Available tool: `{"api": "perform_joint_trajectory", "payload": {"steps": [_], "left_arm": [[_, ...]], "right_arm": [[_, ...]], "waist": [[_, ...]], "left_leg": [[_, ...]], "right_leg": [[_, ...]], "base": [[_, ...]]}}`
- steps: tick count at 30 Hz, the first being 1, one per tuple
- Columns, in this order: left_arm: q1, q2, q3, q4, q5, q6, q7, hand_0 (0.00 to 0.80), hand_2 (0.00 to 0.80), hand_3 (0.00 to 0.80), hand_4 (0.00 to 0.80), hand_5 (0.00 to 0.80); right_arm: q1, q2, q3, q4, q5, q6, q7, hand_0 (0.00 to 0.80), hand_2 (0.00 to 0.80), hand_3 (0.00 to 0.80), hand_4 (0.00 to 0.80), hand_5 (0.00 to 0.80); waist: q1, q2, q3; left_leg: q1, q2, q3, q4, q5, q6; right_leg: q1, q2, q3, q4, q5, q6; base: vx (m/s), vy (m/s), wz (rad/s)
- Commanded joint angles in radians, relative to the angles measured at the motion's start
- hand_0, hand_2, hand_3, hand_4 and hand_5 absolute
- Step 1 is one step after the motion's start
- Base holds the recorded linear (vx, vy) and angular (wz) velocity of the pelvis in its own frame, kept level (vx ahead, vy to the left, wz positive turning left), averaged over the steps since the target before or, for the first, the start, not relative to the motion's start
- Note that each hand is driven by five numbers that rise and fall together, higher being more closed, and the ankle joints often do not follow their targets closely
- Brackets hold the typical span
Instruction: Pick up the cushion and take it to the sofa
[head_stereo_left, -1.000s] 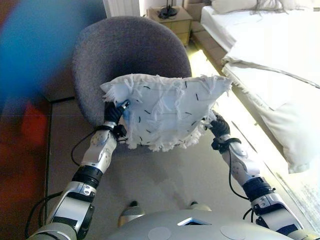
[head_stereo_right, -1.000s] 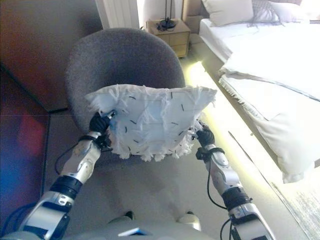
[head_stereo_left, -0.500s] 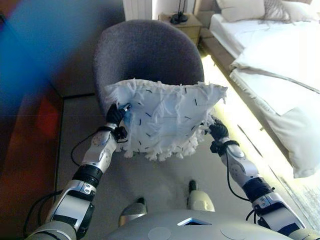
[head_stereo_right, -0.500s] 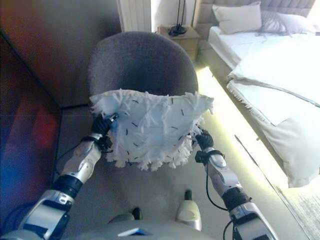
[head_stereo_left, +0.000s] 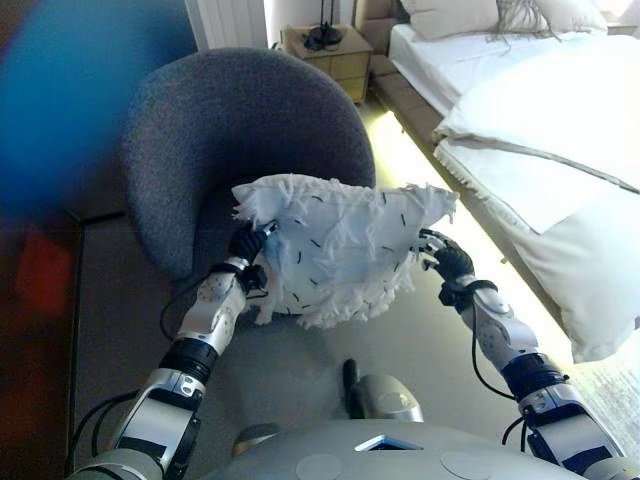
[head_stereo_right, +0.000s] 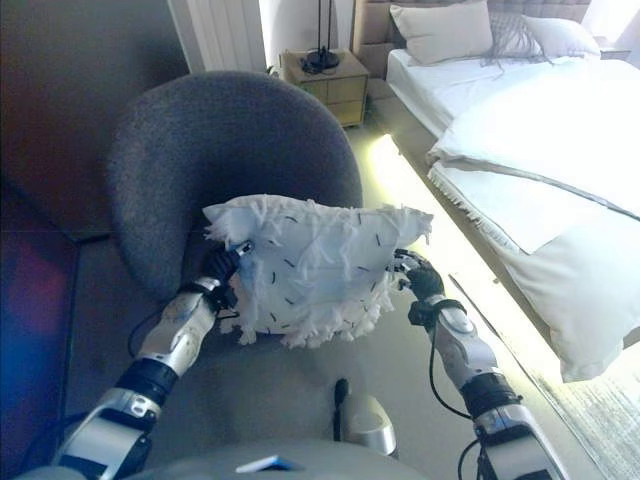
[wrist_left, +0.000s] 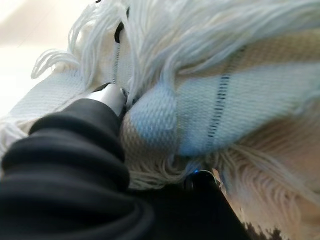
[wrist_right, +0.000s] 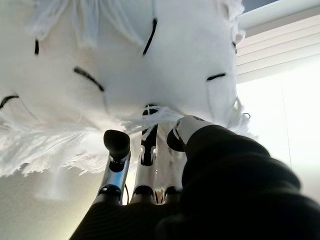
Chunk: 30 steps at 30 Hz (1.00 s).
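White fringed cushion (head_stereo_left: 340, 250) held in the air before a grey armchair (head_stereo_left: 240, 130), left hand (head_stereo_left: 246, 243) and right hand (head_stereo_left: 448, 260) pinching opposite edges to carry it level. The armchair is the sofa.

Bedroom in home: bed (head_stereo_right: 540, 130) with white bedding, nightstand (head_stereo_right: 322, 80), grey armchair (head_stereo_right: 225, 165).

Grey armchair (head_stereo_left: 240, 130) beside white bed (head_stereo_left: 540, 120) (sunlit).
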Motion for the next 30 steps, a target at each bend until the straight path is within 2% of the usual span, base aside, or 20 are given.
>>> {"api": "perform_joint_trajectory", "payload": {"steps": [1, 3, 6, 9, 12, 14, 15, 17, 18, 19, 21, 23, 24, 25, 26, 27, 29, 30], "left_arm": [[-0.048, -0.03, 0.006, -0.146, -0.009, -0.119, -0.031, 0.8, 0.8, 0.8, 0.8, 0.8], [-0.056, -0.046, 0.004, -0.122, -0.014, -0.13, -0.023, 0.8, 0.8, 0.8, 0.8, 0.8], [-0.047, -0.047, 0.014, -0.097, -0.032, -0.148, -0.02, 0.8, 0.8, 0.8, 0.8, 0.8], [-0.049, -0.045, 0.027, -0.071, -0.036, -0.151, -0.03, 0.8, 0.8, 0.8, 0.8, 0.8], [-0.059, -0.038, 0.02, -0.051, -0.028, -0.158, -0.024, 0.8, 0.8, 0.8, 0.8, 0.8], [-0.067, -0.035, 0.018, -0.039, -0.028, -0.159, -0.018, 0.8, 0.8, 0.8, 0.8, 0.8], [-0.068, -0.035, 0.023, -0.025, -0.026, -0.159, -0.026, 0.8, 0.8, 0.8, 0.8, 0.8], [-0.072, -0.034, 0.032, -0.012, -0.01, -0.159, -0.042, 0.8, 0.8, 0.8, 0.8, 0.8], [-0.079, -0.029, 0.037, -0.005, -0.004, -0.156, -0.046, 0.8, 0.8, 0.8, 0.8, 0.8], [-0.086, -0.023, 0.037, 0.003, -0.009, -0.153, -0.045, 0.8, 0.8, 0.8, 0.8, 0.8], [-0.093, -0.01, 0.041, 0.005, -0.01, -0.157, -0.034, 0.8, 0.8, 0.8, 0.8, 0.8], [-0.095, 0.005, 0.04, -0.009, -0.01, -0.147, -0.023, 0.8, 0.8, 0.8, 0.8, 0.8], [-0.097, 0.015, 0.037, -0.021, 0.0, -0.143, -0.02, 0.8, 0.8, 0.8, 0.8, 0.8], [-0.1, 0.022, 0.035, -0.026, 0.003, -0.146, -0.017, 0.8, 0.8, 0.8, 0.8, 0.8], [-0.109, 0.032, 0.032, -0.03, -0.007, -0.144, -0.012, 0.8, 0.8, 0.8, 0.8, 0.8], [-0.117, 0.041, 0.035, -0.029, -0.015, -0.143, -0.007, 0.8, 0.8, 0.8, 0.8, 0.8], [-0.113, 0.051, 0.057, -0.054, -0.005, -0.125, 0.008, 0.8, 0.8, 0.8, 0.8, 0.8], [-0.108, 0.056, 0.069, -0.07, 0.011, -0.115, 0.016, 0.8, 0.8, 0.8, 0.8, 0.8]], "right_arm": [[0.005, 0.008, -0.013, -0.079, 0.036, -0.084, 0.084, 0.8, 0.8, 0.8, 0.8, 0.8], [0.013, 0.019, -0.012, -0.065, 0.046, -0.099, 0.09, 0.8, 0.8, 0.8, 0.8, 0.8], [0.01, 0.041, 0.006, -0.079, 0.033, -0.087, 0.069, 0.8, 0.8, 0.8, 0.8, 0.8], [-0.004, 0.043, 0.005, -0.088, 0.018, -0.063, 0.057, 0.8, 0.8, 0.8, 0.8, 0.8], [-0.021, 0.042, 0.011, -0.085, 0.027, -0.051, 0.059, 0.8, 0.8, 0.8, 0.8, 0.8], [-0.04, 0.043, 0.024, -0.079, 0.034, -0.04, 0.054, 0.8, 0.8, 0.8, 0.8, 0.8], [-0.051, 0.047, 0.033, -0.071, 0.035, -0.037, 0.05, 0.8, 0.8, 0.8, 0.8, 0.8], [-0.053, 0.056, 0.035, -0.064, 0.021, -0.043, 0.054, 0.8, 0.8, 0.8, 0.8, 0.8], [-0.058, 0.061, 0.035, -0.056, 0.022, -0.044, 0.056, 0.8, 0.8, 0.8, 0.8, 0.8], [-0.062, 0.077, 0.033, -0.047, 0.02, -0.042, 0.053, 0.8, 0.8, 0.8, 0.8, 0.8], [-0.063, 0.09, 0.036, -0.045, 0.024, -0.036, 0.059, 0.8, 0.8, 0.8, 0.8, 0.8], [-0.055, 0.108, 0.042, -0.045, 0.007, -0.047, 0.048, 0.8, 0.8, 0.8, 0.8, 0.8], [-0.049, 0.123, 0.051, -0.052, -0.002, -0.062, 0.027, 0.8, 0.8, 0.8, 0.8, 0.8], [-0.04, 0.131, 0.056, -0.059, -0.004, -0.072, 0.014, 0.8, 0.8, 0.8, 0.8, 0.8], [-0.03, 0.138, 0.064, -0.067, -0.003, -0.079, -0.006, 0.8, 0.8, 0.8, 0.8, 0.8], [-0.02, 0.142, 0.073, -0.073, -0.003, -0.082, -0.021, 0.8, 0.8, 0.8, 0.8, 0.8], [-0.007, 0.147, 0.079, -0.062, -0.012, -0.084, -0.015, 0.8, 0.8, 0.8, 0.8, 0.8], [0.0, 0.152, 0.077, -0.055, -0.027, -0.085, -0.013, 0.8, 0.8, 0.8, 0.8, 0.8]], "waist": [[-0.005, -0.026, -0.075], [0.002, -0.031, -0.066], [0.016, -0.025, -0.065], [0.031, -0.004, -0.061], [0.062, 0.016, -0.049], [0.089, 0.022, -0.048], [0.108, 0.025, -0.055], [0.116, 0.025, -0.064], [0.118, 0.025, -0.071], [0.125, 0.026, -0.074], [0.131, 0.03, -0.075], [0.146, 0.025, -0.077], [0.158, 0.025, -0.077], [0.158, 0.029, -0.071], [0.156, 0.038, -0.059], [0.157, 0.046, -0.05], [0.164, 0.051, -0.048], [0.166, 0.053, -0.05]], "left_leg": [[-0.061, 0.002, 0.03, 0.329, 0.263, 0.041], [-0.103, 0.033, 0.027, 0.319, 0.25, 0.053], [-0.064, 0.041, 0.036, 0.146, 0.263, 0.058], [-0.037, 0.046, 0.018, -0.1, 0.296, 0.045], [-0.067, 0.028, -0.019, -0.279, 0.311, 0.029], [-0.109, 0.012, -0.046, -0.345, 0.32, 0.024], [-0.143, 0.006, -0.037, -0.379, 0.321, 0.022], [-0.165, -0.006, -0.002, -0.371, 0.303, 0.03], [-0.165, -0.015, 0.007, -0.355, 0.282, 0.043], [-0.164, -0.036, -0.011, -0.346, 0.259, 0.055], [-0.155, -0.049, 0.004, -0.328, 0.233, 0.073], [-0.153, -0.08, 0.012, -0.314, 0.207, 0.103], [-0.147, -0.109, 0.014, -0.308, 0.191, 0.128], [-0.125, -0.131, 0.006, -0.308, 0.166, 0.14], [-0.102, -0.148, -0.001, -0.305, 0.15, 0.153], [-0.08, -0.163, -0.004, -0.301, 0.134, 0.166], [-0.045, -0.177, 0.007, -0.316, 0.126, 0.17], [-0.03, -0.181, 0.012, -0.329, 0.126, 0.168]], "right_leg": [[0.055, -0.023, 0.044, -0.039, 0.017, 0.004], [0.082, -0.022, 0.037, -0.037, 0.001, -0.006], [0.105, -0.021, 0.028, -0.033, -0.019, -0.003], [0.125, -0.033, 0.012, -0.013, -0.047, 0.016], [0.18, -0.047, 0.005, -0.018, -0.077, 0.042], [0.234, -0.055, 0.012, -0.039, -0.092, 0.056], [0.28, -0.063, 0.009, -0.056, -0.105, 0.067], [0.312, -0.081, -0.002, -0.064, -0.118, 0.08], [0.318, -0.093, -0.004, -0.064, -0.124, 0.087], [0.315, -0.113, -0.018, -0.04, -0.123, 0.101], [0.297, -0.145, -0.042, 0.015, -0.111, 0.114], [0.286, -0.201, -0.074, 0.103, -0.064, 0.117], [0.245, -0.257, -0.088, 0.233, 0.019, 0.118], [0.2, -0.298, -0.082, 0.372, 0.045, 0.121], [0.136, -0.32, -0.068, 0.484, 0.054, 0.112], [0.094, -0.344, -0.072, 0.564, 0.058, 0.104], [0.068, -0.375, -0.101, 0.55, 0.064, 0.104], [0.07, -0.371, -0.113, 0.499, 0.067, 0.107]], "base": [[0.292, -0.13, -0.09], [0.297, -0.059, 0.0], [0.266, 0.07, 0.04], [0.248, 0.212, 0.0], [0.261, 0.213, 0.1], [0.278, 0.193, -0.02], [0.272, 0.203, -0.22], [0.227, 0.214, -0.34], [0.183, 0.216, -0.52], [0.184, 0.234, -0.71], [0.163, 0.217, -0.51], [0.141, 0.233, -0.12], [0.17, 0.331, -0.02], [0.193, 0.419, 0.1], [0.197, 0.396, 0.27], [0.17, 0.328, 0.29], [0.185, 0.178, 0.24], [0.192, 0.051, 0.09]]}}
